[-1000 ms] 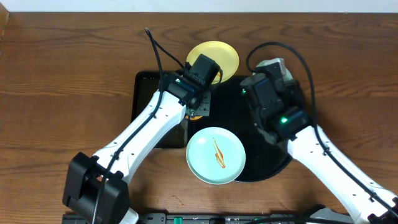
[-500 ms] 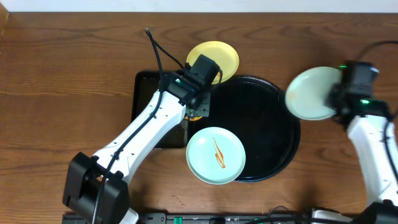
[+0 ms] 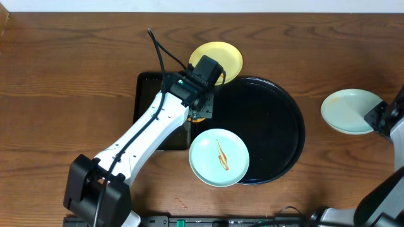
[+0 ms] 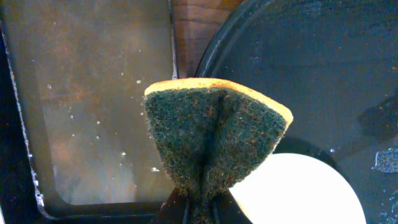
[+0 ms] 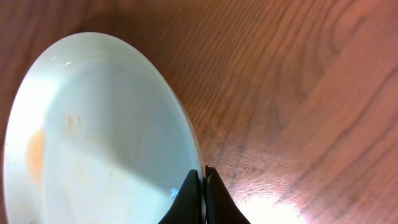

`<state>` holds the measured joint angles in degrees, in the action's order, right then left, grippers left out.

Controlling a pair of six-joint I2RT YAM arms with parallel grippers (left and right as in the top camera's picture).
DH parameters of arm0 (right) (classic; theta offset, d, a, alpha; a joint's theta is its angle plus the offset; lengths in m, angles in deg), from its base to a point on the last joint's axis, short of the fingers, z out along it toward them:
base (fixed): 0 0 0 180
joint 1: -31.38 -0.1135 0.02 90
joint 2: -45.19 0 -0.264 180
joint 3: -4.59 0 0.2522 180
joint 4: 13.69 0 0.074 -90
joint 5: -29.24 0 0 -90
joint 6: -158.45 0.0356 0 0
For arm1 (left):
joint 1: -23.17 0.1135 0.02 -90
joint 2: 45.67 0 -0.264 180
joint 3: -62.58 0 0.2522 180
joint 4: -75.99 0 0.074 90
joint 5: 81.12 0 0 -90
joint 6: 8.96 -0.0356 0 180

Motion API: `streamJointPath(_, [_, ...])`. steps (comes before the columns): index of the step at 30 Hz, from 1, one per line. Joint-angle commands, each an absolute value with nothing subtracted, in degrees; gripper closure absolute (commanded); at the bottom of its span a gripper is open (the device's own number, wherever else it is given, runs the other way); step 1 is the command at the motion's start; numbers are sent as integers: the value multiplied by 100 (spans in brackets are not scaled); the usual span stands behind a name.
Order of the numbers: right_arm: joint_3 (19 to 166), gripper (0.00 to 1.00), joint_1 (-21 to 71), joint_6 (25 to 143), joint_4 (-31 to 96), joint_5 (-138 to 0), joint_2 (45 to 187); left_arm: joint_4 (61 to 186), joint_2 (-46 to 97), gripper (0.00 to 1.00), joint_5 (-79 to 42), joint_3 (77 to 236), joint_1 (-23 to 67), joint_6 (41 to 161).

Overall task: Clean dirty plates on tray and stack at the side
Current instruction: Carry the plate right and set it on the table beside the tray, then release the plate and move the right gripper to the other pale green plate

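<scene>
The round black tray (image 3: pixel 278 113) lies mid-table. A mint plate with an orange sauce streak (image 3: pixel 219 157) sits on its front left rim. The pale yellow plate (image 3: pixel 227 53) lies just behind the tray. My left gripper (image 3: pixel 201 108) is shut on a green and yellow sponge (image 4: pixel 214 140), held over the tray's left edge (image 4: pixel 211 53). My right gripper (image 3: pixel 372 118) is shut on the rim of a second mint plate (image 3: pixel 347 110) over bare wood at the far right; the right wrist view shows that plate (image 5: pixel 93 137) with faint orange smears.
A smaller rectangular black tray (image 3: pixel 146 94) holding murky water (image 4: pixel 93 93) lies left of the round tray, under my left arm. Wooden tabletop (image 3: pixel 76 82) surrounds everything.
My right gripper has carried the mint plate from the round tray out to the right, over bare wood. My left arm and the sponge have not moved.
</scene>
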<state>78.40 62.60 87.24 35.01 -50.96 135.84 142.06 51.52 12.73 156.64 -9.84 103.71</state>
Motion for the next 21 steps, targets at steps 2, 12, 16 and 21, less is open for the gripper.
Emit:
streamJointPath(2, [7853,93,6306,8770,3412,-5224,13805,14224,5045,92,1389,15633,-962,10402])
streamJointPath(12, [7869,53,6002,8003,3842,-8527,13481,14224,5045,92,1389,15633,-962,10402])
streamJointPath(16, [7856,52,5265,7432,4902,-9229,13433,14224,5045,92,1389,15633,-962,10402])
streamJointPath(21, [7635,43,3829,7032,5628,-9213,13433,14221,5045,92,1389,15633,-962,10402])
